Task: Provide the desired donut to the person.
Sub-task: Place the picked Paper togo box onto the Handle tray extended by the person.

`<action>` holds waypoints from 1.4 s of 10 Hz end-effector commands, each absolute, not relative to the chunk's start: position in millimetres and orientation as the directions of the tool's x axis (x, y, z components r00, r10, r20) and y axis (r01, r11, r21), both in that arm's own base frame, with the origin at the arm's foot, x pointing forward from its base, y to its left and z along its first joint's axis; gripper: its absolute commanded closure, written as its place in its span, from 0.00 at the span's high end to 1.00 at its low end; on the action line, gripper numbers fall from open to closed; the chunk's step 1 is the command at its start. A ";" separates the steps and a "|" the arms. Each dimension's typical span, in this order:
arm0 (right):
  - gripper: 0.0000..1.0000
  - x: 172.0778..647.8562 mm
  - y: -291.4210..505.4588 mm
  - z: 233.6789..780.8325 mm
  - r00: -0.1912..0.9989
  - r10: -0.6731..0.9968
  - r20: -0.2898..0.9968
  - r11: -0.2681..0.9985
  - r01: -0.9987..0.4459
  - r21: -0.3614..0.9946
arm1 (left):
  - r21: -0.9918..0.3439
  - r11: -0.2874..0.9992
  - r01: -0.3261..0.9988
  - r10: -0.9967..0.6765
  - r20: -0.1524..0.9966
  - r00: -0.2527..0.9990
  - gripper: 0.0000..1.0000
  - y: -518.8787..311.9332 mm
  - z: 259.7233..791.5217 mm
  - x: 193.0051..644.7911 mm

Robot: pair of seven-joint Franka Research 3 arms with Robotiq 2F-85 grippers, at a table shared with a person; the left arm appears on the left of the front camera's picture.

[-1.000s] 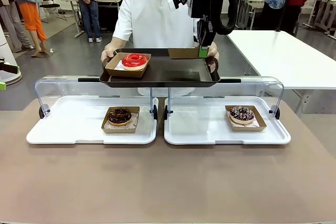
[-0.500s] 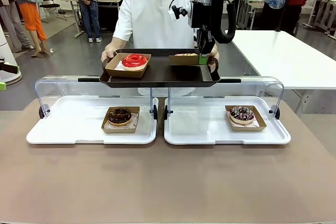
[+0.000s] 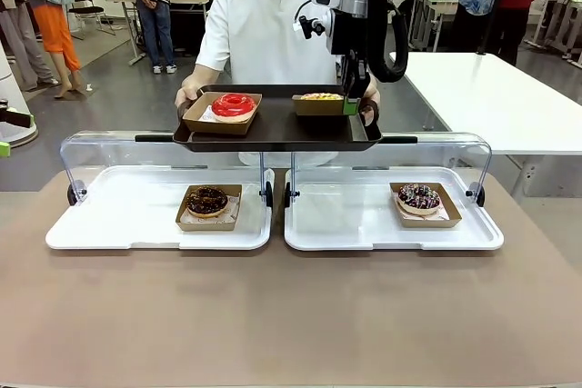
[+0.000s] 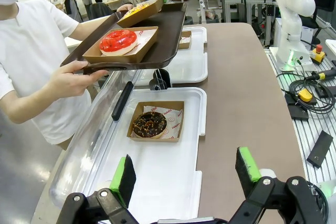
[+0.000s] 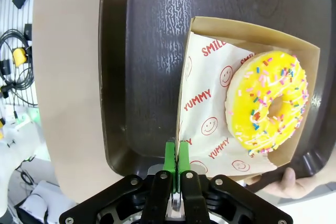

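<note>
Jaws pinching donut box [image 5: 247, 98] wall, over tray [image 5: 142, 51]

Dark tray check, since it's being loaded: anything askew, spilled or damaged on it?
Nothing stands out. The dark tray carries a red donut and a yellow donut, both sitting in their boxes; nothing spilled.

Red print "YUMMY", "SMILE" cut off, smiley faces — on paper liner [image 5: 202, 114] under yellow donut [image 5: 268, 108]

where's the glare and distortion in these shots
Front view: soft even light, pale sheen on the clear lids. Left wrist view: wide-angle bending, the table edge curves, the left hand looms large. Right wrist view: bright streaks of glare on the dark tray; the yellow donut is sharp.
</note>
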State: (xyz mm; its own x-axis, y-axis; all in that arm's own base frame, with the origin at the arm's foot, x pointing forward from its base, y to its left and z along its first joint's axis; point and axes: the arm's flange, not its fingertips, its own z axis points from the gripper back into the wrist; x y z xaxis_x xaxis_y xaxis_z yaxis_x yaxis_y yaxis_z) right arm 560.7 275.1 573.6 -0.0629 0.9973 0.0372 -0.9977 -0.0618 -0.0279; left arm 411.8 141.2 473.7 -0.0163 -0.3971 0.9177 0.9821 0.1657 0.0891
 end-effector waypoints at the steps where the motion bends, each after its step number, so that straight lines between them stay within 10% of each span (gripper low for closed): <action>1: 0.02 556.6 274.4 566.6 -0.031 0.999 0.040 -0.029 -0.999 -0.041 | 0.098 0.169 0.981 -0.381 0.924 -0.026 1.00 141.5 474.7 411.4; 6: 0.02 560.8 272.0 564.0 0.046 0.998 0.052 0.047 -0.998 -0.032 | 0.098 0.169 0.981 -0.381 0.924 -0.026 1.00 141.5 474.7 411.4; 10: 1.00 560.9 270.0 563.7 0.032 0.998 0.059 0.033 -0.999 -0.017 | 0.098 0.169 0.981 -0.381 0.924 -0.026 1.00 141.5 474.7 411.4; 11: 0.71 560.6 269.1 563.6 0.029 0.998 0.060 0.030 -0.999 -0.013 | 0.098 0.169 0.981 -0.381 0.924 -0.026 1.00 141.5 474.7 411.4; 12: 1.00 560.9 268.2 563.8 0.029 0.998 0.063 0.029 -1.000 -0.010 | 0.098 0.169 0.981 -0.381 0.924 -0.026 1.00 141.5 474.7 411.4; 14: 1.00 561.3 267.6 564.6 0.027 0.997 0.070 0.027 -1.000 -0.008 | 0.098 0.169 0.981 -0.381 0.924 -0.026 1.00 141.5 474.7 411.4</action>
State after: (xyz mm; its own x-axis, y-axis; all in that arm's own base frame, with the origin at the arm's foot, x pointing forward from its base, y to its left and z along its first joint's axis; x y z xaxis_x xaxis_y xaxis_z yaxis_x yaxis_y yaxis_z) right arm 563.1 270.6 570.1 0.0320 0.9984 0.0462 -0.9993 0.0329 -0.0194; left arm 411.8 141.2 473.7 -0.0163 -0.3971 0.9177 0.9821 0.1657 0.0891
